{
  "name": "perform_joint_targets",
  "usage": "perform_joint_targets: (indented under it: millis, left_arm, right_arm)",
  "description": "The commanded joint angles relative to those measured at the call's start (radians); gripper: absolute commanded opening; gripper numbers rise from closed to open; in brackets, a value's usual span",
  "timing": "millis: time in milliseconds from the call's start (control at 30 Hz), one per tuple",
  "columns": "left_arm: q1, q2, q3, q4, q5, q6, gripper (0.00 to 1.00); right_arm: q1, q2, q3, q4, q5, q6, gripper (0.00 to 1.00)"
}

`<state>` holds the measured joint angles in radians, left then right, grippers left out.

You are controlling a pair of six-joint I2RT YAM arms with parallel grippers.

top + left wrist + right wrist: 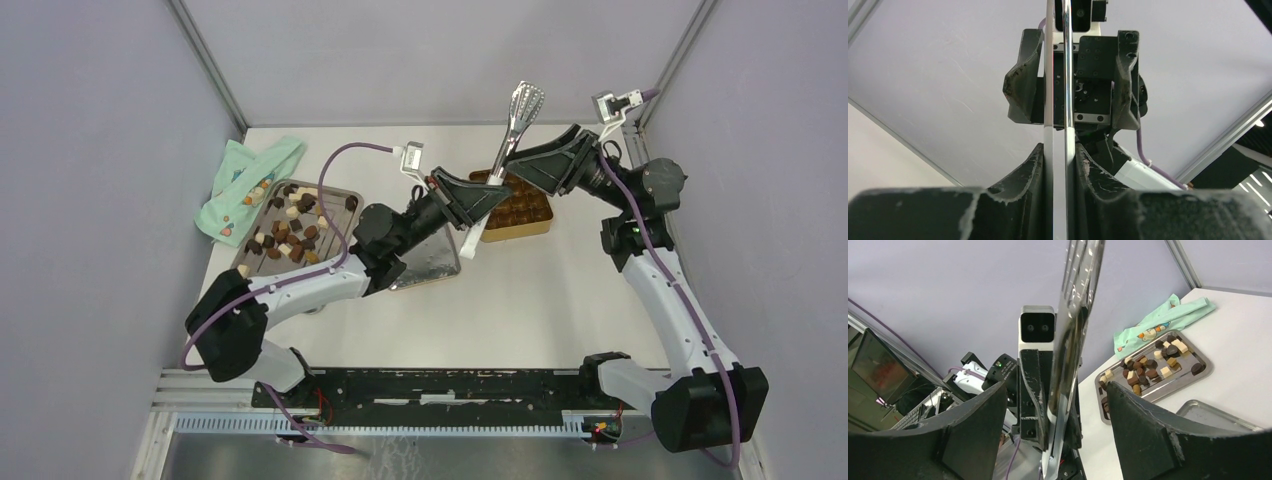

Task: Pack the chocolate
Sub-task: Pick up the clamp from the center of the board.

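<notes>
The chocolate [290,225] lies as several dark, brown and cream chunks on a steel tray [340,190] at the left, also seen in the right wrist view as chocolate [1148,367]. Long metal tweezers [522,105] stand tilted above the gold tin [540,228], whose brown compartments are empty. My left gripper [498,196] is shut on the tweezers' lower part; its jaws press both metal arms [1058,100] together. My right gripper [1057,386] stands open, its fingers [1143,425] wide apart on either side of the tweezers [1075,325] without touching them.
A second steel tray [432,262] lies under the left arm, between the chocolate tray and the tin. A mint-green cloth bag [245,185] sits at the far left by the wall. Grey walls close the table's left, back and right.
</notes>
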<state>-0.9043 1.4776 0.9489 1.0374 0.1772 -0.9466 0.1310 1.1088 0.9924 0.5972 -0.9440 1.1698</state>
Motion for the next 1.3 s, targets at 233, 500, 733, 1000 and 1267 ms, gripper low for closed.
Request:
perform_joint_targets:
  millis: [233, 500, 733, 1000, 1267]
  left_arm:
    - [0.031, -0.045, 0.017, 0.001, 0.003, -0.104, 0.17]
    - [0.187, -0.185, -0.017, -0.417, 0.024, -0.110, 0.45]
    - [0.307, -0.297, 0.016, -0.839, 0.059, -0.049, 0.54]
    - [0.450, -0.374, 0.083, -1.263, 0.100, 0.025, 0.51]
    - [0.654, -0.375, 0.207, -1.736, 0.127, 0.197, 0.50]
  right_arm:
    - [-0.039, -0.030, -0.005, 0.075, -0.048, -0.039, 0.85]
    - [-0.167, -0.059, 0.043, -0.140, -0.150, -0.335, 0.98]
    - [-0.207, -0.063, 0.046, -0.424, -0.151, -0.642, 0.98]
    - [-0.222, -0.034, 0.084, -0.800, -0.057, -1.053, 0.98]
    - [-0.229, -0.070, -0.029, -0.896, 0.095, -1.307, 0.98]
